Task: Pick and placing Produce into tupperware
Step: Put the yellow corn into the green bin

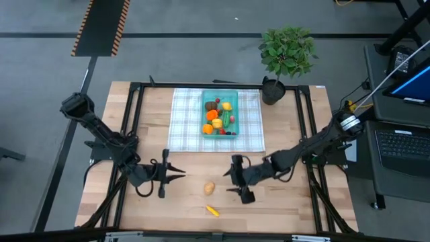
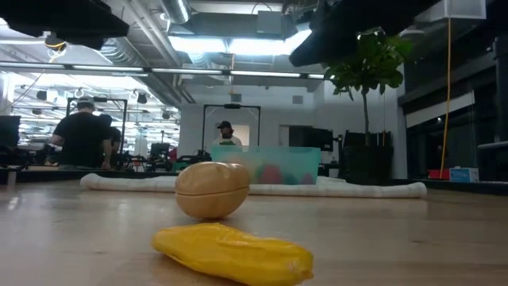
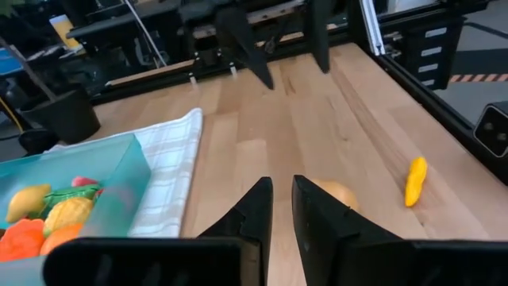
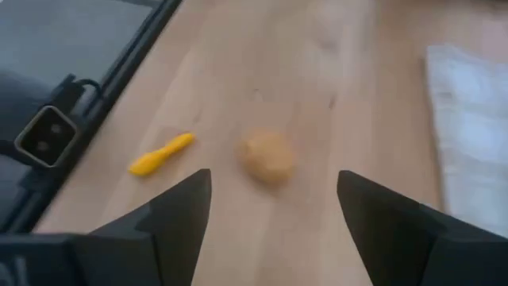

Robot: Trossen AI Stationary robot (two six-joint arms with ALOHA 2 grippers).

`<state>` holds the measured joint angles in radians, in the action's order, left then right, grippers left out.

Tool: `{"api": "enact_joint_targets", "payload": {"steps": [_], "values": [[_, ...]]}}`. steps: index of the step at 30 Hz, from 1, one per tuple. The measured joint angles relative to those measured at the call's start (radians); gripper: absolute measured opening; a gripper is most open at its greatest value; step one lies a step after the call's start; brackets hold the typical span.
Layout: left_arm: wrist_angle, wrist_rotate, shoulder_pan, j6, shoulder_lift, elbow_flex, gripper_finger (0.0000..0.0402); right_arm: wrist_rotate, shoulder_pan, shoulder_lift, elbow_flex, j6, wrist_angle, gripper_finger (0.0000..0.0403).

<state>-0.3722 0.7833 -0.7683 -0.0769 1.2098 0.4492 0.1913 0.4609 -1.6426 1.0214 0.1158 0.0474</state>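
Observation:
The teal tupperware (image 1: 218, 113) stands on a checked cloth (image 1: 185, 121) at the table's far middle, with several produce pieces inside. A tan potato (image 1: 209, 187) and a yellow piece (image 1: 212, 211) lie on the bare wood near the front edge. My right gripper (image 1: 238, 178) hovers open just right of the potato (image 4: 268, 157), which shows ahead between its fingers, untouched. My left gripper (image 1: 181, 175) is left of the potato (image 3: 337, 193). Its fingers are all but shut, with nothing between them.
A potted plant (image 1: 275, 91) stands at the far right corner. Black frame rails (image 1: 134, 121) run along both sides of the table. Bare wood lies around the potato and the yellow piece (image 2: 234, 253). People stand in the room beyond the table (image 2: 83, 135).

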Motion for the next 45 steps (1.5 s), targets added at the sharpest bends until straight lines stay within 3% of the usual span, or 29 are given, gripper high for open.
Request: {"api": "enact_joint_targets", "payload": {"steps": [13, 22, 28, 37, 45], "values": [[0.032, 0.076, -0.098, -0.029, 0.000, 0.000, 0.0024, 0.051, 0.103, -0.298, 0.349, 0.333, 0.325, 0.0275], [0.053, 0.077, -0.104, -0.047, 0.000, 0.000, 0.0012, 0.004, 0.102, -0.416, 0.447, 0.600, 0.317, 0.0275], [0.090, 0.077, -0.104, -0.047, 0.000, 0.000, 0.0004, -0.058, 0.112, -0.464, 0.488, 0.639, 0.274, 0.0275], [0.113, 0.076, -0.103, -0.051, 0.000, 0.000, 0.0011, -0.055, 0.114, -0.590, 0.603, 0.670, 0.359, 0.0275], [0.115, 0.076, -0.103, -0.053, 0.000, 0.000, 0.0031, -0.032, 0.112, -0.628, 0.616, 0.744, 0.357, 0.0275]]}}
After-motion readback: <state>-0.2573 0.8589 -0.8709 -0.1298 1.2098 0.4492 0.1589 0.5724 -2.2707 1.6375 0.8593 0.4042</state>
